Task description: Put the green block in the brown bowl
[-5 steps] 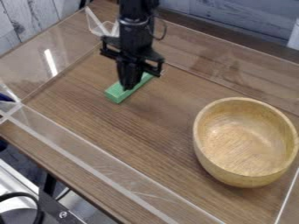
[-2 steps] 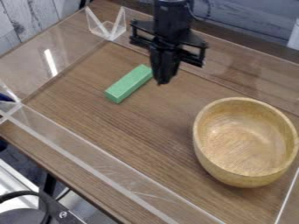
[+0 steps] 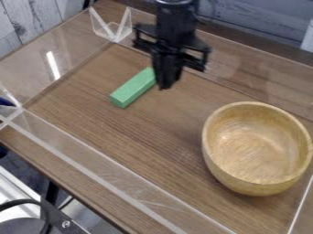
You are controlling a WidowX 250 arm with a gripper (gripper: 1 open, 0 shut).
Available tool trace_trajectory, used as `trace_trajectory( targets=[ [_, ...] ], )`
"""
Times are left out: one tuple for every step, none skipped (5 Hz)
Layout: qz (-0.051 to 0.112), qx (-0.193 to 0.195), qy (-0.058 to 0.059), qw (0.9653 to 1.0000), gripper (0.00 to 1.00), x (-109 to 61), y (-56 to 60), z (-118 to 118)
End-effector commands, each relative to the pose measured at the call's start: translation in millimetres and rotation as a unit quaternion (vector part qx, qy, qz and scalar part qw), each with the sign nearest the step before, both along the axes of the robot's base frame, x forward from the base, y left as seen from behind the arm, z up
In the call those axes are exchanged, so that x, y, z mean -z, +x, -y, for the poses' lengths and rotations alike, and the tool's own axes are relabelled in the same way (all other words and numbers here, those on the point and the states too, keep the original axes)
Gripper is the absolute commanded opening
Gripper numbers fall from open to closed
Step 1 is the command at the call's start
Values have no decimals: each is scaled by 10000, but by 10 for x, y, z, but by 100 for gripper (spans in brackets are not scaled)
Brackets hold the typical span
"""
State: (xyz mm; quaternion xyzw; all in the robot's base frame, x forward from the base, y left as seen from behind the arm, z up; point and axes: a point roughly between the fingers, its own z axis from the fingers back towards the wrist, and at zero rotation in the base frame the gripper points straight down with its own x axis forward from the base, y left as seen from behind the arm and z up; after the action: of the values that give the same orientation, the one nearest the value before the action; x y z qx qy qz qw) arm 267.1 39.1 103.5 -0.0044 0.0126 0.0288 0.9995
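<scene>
1. Okay, nearest the camera on the right: big round light-wood bowl (image 3: 257, 149), thick rim, upright on the brown wooden table (image 3: 153, 163), nothing seen inside.
2. Left of it, a bit farther back: small flat bright-green rectangular block (image 3: 134, 88), lying on the wood, well apart from the bowl.
3. Farthest, my black gripper (image 3: 170, 66). A second ago I had it down over the block; since then it's shifted off to the block's right. Block hasn't moved, so no pick yet; I judge I need to realign over it.
4. Gripper state: jaws closed, nothing held that I can see. Probably should open before going down again.
</scene>
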Motion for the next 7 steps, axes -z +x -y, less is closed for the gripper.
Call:
trace_trajectory(
  targets=[
    [347,459,-51,9983,0,-149,36,335],
    [279,822,65,9962,0,-116,179,626],
    [208,702,230,9970,0,-105,278,266],
    [304,1027,250,9939,100,-84,348,-98],
    [334,1215,263,9917,0,-45,391,-398],
    [398,1165,469,9913,100,35,395,-445],
    [446,1192,642,9898,100,124,416,-442]
  ],
)
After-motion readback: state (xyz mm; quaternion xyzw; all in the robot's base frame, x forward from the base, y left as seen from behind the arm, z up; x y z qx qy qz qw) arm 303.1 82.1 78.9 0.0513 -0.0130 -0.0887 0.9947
